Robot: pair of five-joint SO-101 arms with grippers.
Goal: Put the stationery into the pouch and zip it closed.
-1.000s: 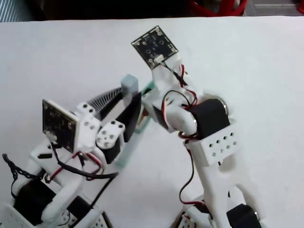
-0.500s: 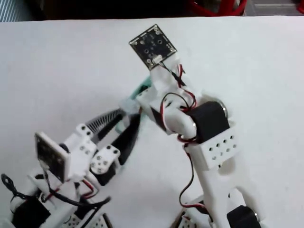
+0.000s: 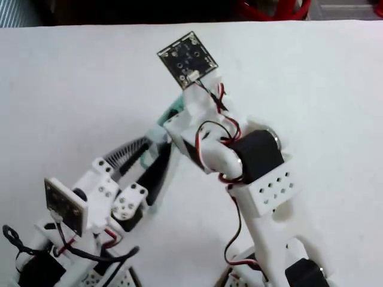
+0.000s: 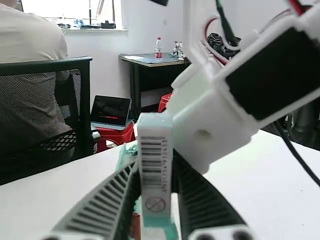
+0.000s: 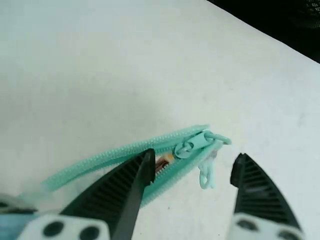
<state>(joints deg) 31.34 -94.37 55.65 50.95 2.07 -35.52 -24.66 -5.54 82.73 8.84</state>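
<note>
Movement over the last second belongs mostly to the left arm. In the high view it has drawn back toward its base, and the left hand (image 3: pixel 157 142) now sits lower and closer to the right arm's wrist than it did. That hand is clenched on a pale block (image 4: pixel 154 167) with a barcode label, held upright between the ribbed jaws. A second ago the block stood near the far end of the pouch (image 3: pixel 173 110). Now it is tucked against the right arm's white housing.

The right arm has swung slightly toward the left arm. The right hand (image 5: pixel 194 159) is released, its jaws spread to either side of the pouch's end without gripping it. The mint pouch lies flat on the white surface (image 3: pixel 311 78). Its zip slider (image 5: pixel 189 147) sits at that end, with the chain pull trailing beside it. A brown item (image 5: pixel 162 161) shows through the narrow gap in the zip.

The block is not yet inside, and the opening looks tight, so the pouch probably needs spreading before the block can go in. Zipping remains undone.
</note>
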